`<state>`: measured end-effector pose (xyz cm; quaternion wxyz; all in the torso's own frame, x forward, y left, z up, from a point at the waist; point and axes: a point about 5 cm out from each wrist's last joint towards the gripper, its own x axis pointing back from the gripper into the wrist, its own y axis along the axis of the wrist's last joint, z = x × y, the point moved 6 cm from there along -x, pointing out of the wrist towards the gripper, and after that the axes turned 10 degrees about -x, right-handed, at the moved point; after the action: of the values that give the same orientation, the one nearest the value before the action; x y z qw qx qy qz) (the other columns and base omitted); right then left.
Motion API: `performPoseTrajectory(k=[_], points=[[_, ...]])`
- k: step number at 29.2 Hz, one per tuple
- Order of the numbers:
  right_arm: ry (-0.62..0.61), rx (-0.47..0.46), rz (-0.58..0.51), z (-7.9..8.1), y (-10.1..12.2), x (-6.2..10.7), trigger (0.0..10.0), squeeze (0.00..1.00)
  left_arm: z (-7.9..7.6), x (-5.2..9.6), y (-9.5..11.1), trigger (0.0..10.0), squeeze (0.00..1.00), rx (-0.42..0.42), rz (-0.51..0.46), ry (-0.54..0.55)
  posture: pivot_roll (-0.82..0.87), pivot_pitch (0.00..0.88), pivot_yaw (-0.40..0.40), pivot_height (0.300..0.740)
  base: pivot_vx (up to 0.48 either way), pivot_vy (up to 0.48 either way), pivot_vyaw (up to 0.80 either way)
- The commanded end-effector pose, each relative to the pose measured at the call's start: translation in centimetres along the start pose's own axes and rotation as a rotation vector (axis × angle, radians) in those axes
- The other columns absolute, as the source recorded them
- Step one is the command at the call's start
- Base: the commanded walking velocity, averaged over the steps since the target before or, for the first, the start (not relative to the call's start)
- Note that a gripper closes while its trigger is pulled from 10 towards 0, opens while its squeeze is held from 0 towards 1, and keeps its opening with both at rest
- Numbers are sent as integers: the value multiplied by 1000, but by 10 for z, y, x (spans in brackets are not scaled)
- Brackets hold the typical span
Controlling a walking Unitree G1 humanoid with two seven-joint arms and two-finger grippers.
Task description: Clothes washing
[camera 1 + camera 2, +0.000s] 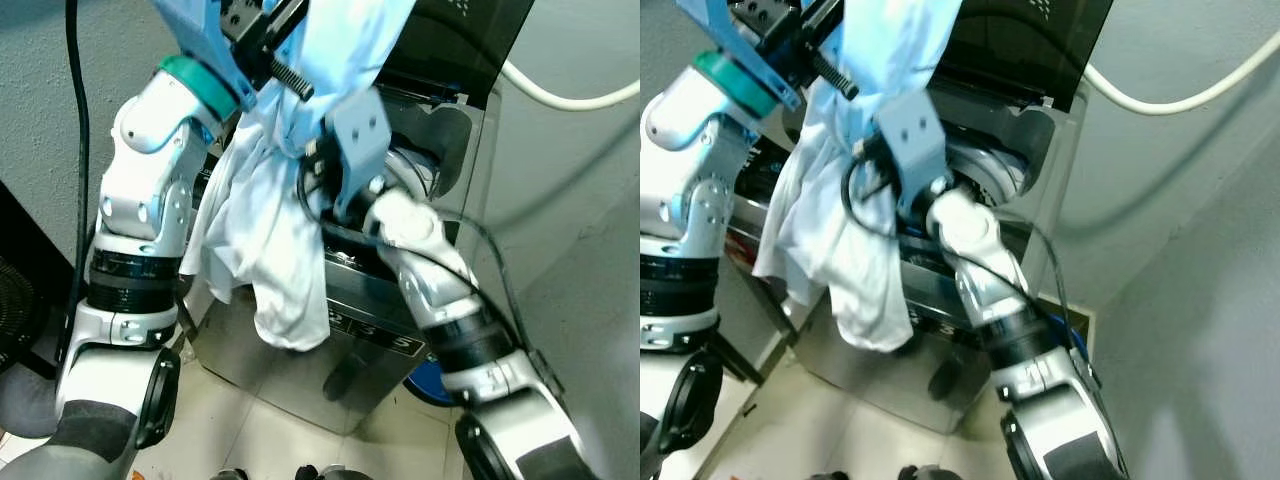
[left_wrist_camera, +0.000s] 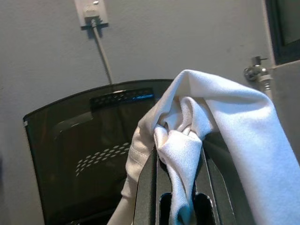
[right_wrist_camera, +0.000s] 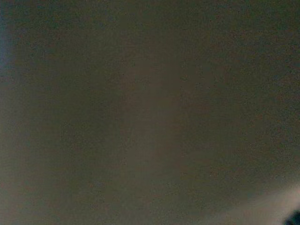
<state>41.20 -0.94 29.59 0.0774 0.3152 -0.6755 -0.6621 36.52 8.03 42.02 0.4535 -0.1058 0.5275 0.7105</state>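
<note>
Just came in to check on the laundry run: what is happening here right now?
The robot stands at a top-loading washing machine whose dark lid is raised. Its left gripper is shut on a white garment, holding it up high so the cloth hangs in front of the machine. The right arm reaches in at the side of the hanging cloth; its wrist view is dark, so its fingers cannot be judged. The garment is not yet inside the tub.
</note>
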Motion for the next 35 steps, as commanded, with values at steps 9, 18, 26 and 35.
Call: performPoseTrajectory(k=[9,18,26,35], points=[[-538,-71,-261,-92,71,-14,10000,0,2,14,-21,10000,0,27,73,69,16,93,-28,740,0,0,0],[-485,107,-113,-70,33,-25,10000,0,-12,28,-52,10000,0,36,200,65,19,94,-28,740,0,0,0],[-335,257,123,-72,-31,-9,10000,0,3,51,-85,10000,0,153,407,122,11,95,-16,740,0,0,0],[-350,182,138,-94,-26,-3,10000,1000,11,48,-88,10000,0,137,437,139,15,101,-13,740,0,0,0]])
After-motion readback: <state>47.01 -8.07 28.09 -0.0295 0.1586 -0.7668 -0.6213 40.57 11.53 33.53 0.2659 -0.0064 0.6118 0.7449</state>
